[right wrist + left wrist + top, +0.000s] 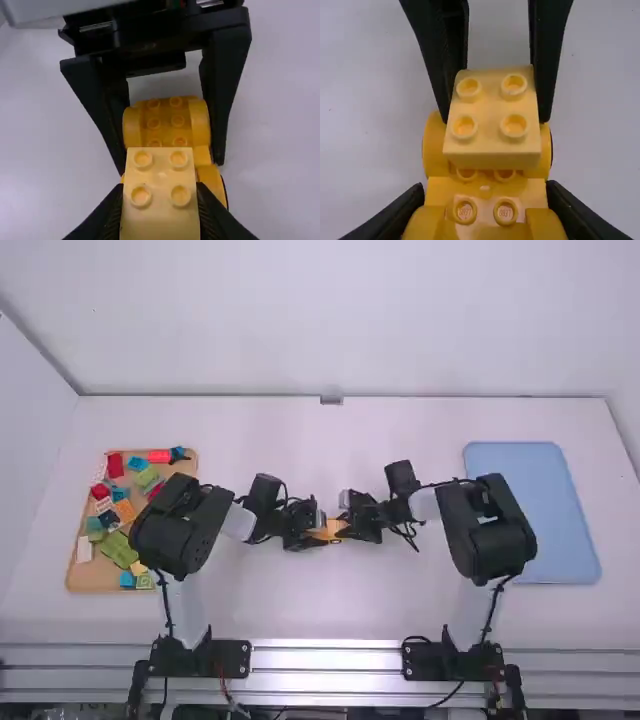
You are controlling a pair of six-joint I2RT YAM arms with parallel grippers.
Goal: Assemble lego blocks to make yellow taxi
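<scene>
As L end effector [320,533] grips base [485,198], R one [346,526] clamps yel. block [160,210].

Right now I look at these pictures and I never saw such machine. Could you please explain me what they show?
The machine is a left robot arm and a right arm at a white table. The high view looks down from behind them; each wrist view comes from a camera on that arm. A brown tray with colourful blocks lies at left, a blue tray at right. In the middle, the left pincer grips a yellow car body; the right pincer grips a pale yellow block. Whether the two are joined, I cannot tell.
</scene>
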